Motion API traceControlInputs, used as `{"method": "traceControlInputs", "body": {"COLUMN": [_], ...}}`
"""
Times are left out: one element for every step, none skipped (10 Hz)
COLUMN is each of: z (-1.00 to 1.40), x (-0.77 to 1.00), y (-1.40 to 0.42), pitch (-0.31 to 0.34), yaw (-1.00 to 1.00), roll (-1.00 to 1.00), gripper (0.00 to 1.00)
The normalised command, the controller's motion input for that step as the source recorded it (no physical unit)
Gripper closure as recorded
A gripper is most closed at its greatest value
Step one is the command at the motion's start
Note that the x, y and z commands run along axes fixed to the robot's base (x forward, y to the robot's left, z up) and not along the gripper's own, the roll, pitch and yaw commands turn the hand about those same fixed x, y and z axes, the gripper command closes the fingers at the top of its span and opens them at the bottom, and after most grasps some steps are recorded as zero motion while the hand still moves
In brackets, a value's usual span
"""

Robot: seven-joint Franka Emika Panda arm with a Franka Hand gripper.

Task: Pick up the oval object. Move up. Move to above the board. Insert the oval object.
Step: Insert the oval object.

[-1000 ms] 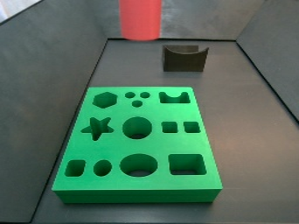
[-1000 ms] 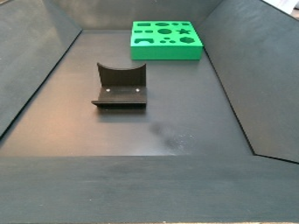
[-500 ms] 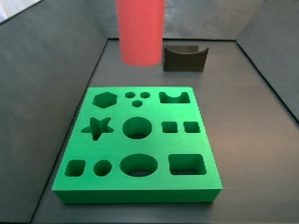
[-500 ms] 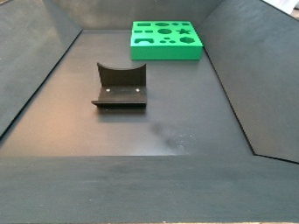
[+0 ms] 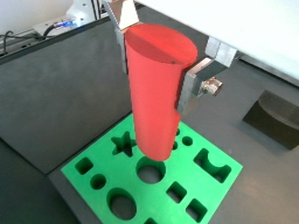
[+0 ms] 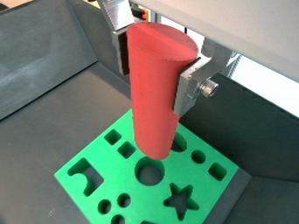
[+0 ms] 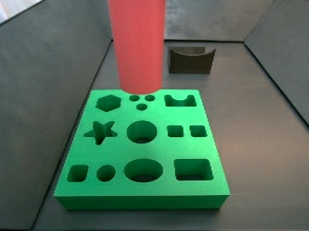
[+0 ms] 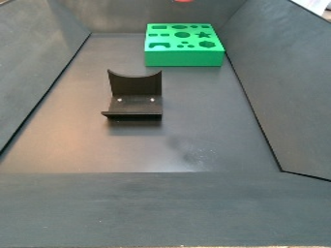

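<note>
From the near end of the dark grey floor (image 8: pixel 181 145) the first thing met is the fixture (image 8: pixel 134 95), a dark L-shaped bracket on its base plate, standing alone in the middle stretch. Well beyond it, at the far end, lies the board (image 8: pixel 183 46), flat and bright green, its cut-outs showing as dark shapes.

In a side view from the opposite end the board (image 7: pixel 143 144) fills the foreground: a hexagon, three small circles and a notched square in the far row, a star, a round hole and two small squares across the middle, and small holes, a big oval and a rounded square in the near row. The oval object (image 7: pixel 136 45) hangs upright above the board's far part, its lower end clear of the surface, with the fixture (image 7: pixel 191 59) behind it.

In both wrist views the pincer (image 5: pixel 160 61) is clamped on the upper end of the oval object (image 5: pixel 156 96); one silver finger (image 5: pixel 197 77) presses its side. The peg's flat lower end sits over the board (image 6: pixel 122 179), near the round central hole.
</note>
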Motion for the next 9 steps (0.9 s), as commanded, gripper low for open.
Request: {"method": "traceControlInputs", "body": {"z": [-0.06, -0.28, -0.37, -0.33, -0.32, -0.29, -0.27, -0.27, -0.28], "x": [0.13, 0.13, 0.07, 0.04, 0.07, 0.06, 0.05, 0.06, 0.18], "y": [-0.18, -0.29, -0.33, -0.32, -0.29, -0.27, -0.27, -0.27, -0.25], "pitch": [0.0, 0.02, 0.029, 0.02, 0.016, 0.011, 0.001, 0.0, 0.007], "yaw": [0.0, 0.0, 0.01, 0.06, 0.07, 0.07, 0.06, 0.07, 0.18], "roll": [0.0, 0.08, 0.15, 0.15, 0.13, 0.13, 0.11, 0.1, 0.1], "gripper": [1.0, 1.0, 1.0, 1.0, 1.0, 1.0, 1.0, 1.0, 1.0]}}
